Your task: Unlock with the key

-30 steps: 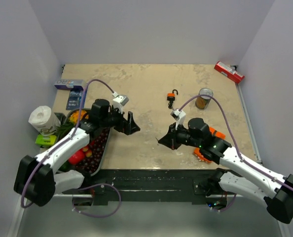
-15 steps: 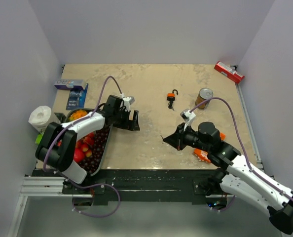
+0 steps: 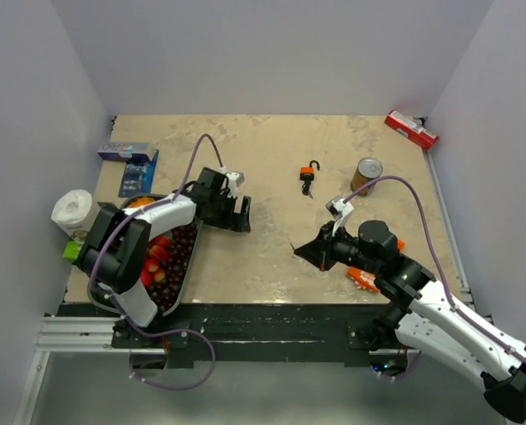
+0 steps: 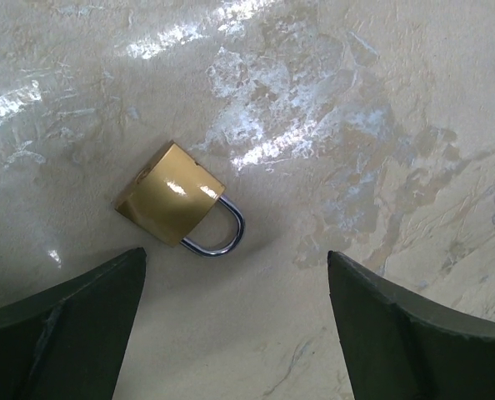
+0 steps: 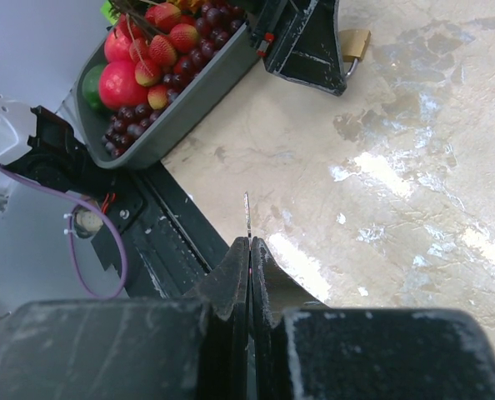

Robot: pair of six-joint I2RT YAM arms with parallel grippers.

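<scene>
A brass padlock [image 4: 174,202] with a silver shackle lies flat on the beige tabletop. My left gripper [image 4: 235,279] hovers over it, open, with the lock just beyond its dark fingertips [image 4: 89,292]. From above, the left gripper [image 3: 243,215] hides the lock. My right gripper [image 5: 250,243] is shut on the key; only the thin metal blade [image 5: 247,215] pokes out past the tips, and the head is hidden between the fingers. In the top view the right gripper [image 3: 304,251] points left toward the left gripper, about a hand's width away.
An orange padlock with a black shackle [image 3: 308,178] lies at centre back, next to a can [image 3: 366,175]. A grey tray of fruit [image 3: 185,274] sits at the left edge. There are blue boxes [image 3: 130,159], a paper roll [image 3: 72,211], a red box [image 3: 411,129] and an orange object [image 3: 365,278].
The left arm has lowered its gripper toward the table and turned it. The right arm has drawn a little to the right, still holding the key.
</scene>
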